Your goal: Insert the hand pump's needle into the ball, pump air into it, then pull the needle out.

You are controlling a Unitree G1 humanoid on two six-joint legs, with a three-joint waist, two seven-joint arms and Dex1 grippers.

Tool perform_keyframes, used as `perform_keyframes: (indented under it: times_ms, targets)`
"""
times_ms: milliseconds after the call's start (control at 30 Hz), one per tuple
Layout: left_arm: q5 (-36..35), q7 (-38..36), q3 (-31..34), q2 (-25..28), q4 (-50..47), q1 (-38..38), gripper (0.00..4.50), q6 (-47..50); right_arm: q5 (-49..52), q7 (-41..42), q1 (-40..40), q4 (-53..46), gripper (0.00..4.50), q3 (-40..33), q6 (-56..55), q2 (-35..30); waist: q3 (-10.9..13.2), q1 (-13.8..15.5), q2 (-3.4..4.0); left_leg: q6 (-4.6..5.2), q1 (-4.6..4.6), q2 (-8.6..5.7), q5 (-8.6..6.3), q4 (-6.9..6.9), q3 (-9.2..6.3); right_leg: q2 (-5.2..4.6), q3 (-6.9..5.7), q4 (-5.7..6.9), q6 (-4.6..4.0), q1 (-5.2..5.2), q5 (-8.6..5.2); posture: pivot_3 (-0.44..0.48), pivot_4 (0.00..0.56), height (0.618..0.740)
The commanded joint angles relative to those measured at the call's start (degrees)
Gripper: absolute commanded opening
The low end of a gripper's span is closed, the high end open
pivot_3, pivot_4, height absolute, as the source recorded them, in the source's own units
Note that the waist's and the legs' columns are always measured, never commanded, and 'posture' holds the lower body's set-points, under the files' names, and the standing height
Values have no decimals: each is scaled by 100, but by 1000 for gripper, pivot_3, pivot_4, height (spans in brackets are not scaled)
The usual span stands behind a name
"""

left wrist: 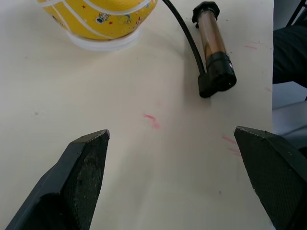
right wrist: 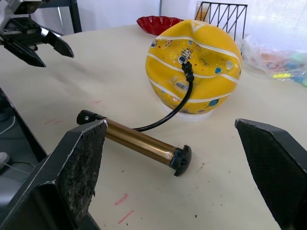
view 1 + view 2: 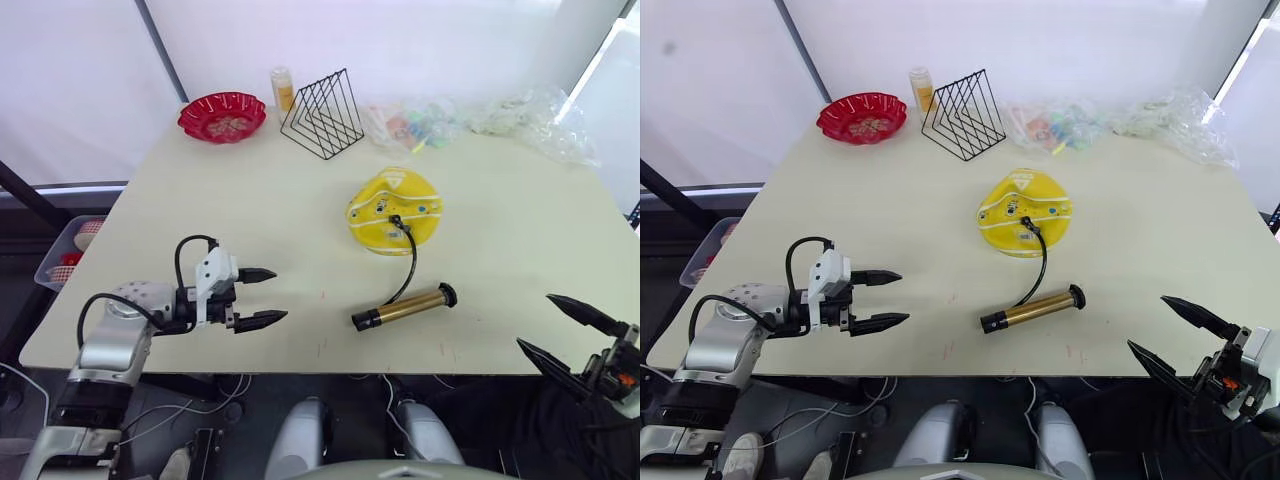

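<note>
A yellow, partly deflated ball (image 3: 394, 210) rests on a white ring in the middle of the table. The hand pump (image 3: 403, 307) lies in front of it, gold barrel flat on the table. Its black hose curves up to a black fitting (image 2: 185, 68) seated in the ball's valve, and the needle itself is hidden inside. My left gripper (image 3: 263, 297) hovers open over the table's front left, well to the left of the pump. My right gripper (image 3: 562, 328) is open over the table's front right, holding nothing.
A red bowl (image 3: 222, 116), a small jar (image 3: 283, 88) and a black wire rack (image 3: 324, 113) stand along the far edge. Crumpled clear plastic bags (image 3: 510, 118) with coloured bits lie at the far right. A bin (image 3: 70, 248) sits off the table's left side.
</note>
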Motion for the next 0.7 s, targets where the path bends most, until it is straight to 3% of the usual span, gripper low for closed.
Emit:
perform_keyframes:
  times_ms: [33,433,533,700]
  targets:
    - [-54,-67,7,115,-524,5,4395,-108,71,142,85,-14,4500,-177,-124,-120,0,-2,0,0,-1,0,0,0,0,-1,0,0,0,0,0,0,150,737]
    - [147,-30,-1155,-198,-1237,-1040,4395,792,96,291,246,-139,4500,-112,-188,-206,2,-9,3,10,0,-1,6,2,10,13,-20,-1,3,8,-2,0,150,737]
    - [304,9,-1676,-608,-1186,-1674,4395,954,65,326,287,-216,4500,-55,-212,-214,2,30,3,11,3,-2,6,5,8,48,-23,-1,16,13,-10,0,150,737]
    - [396,173,-2013,-982,-1145,-2103,4395,1230,22,261,278,-310,4500,-97,-248,-218,2,-31,3,11,10,1,6,10,10,63,-14,-1,22,21,-12,0,150,737]
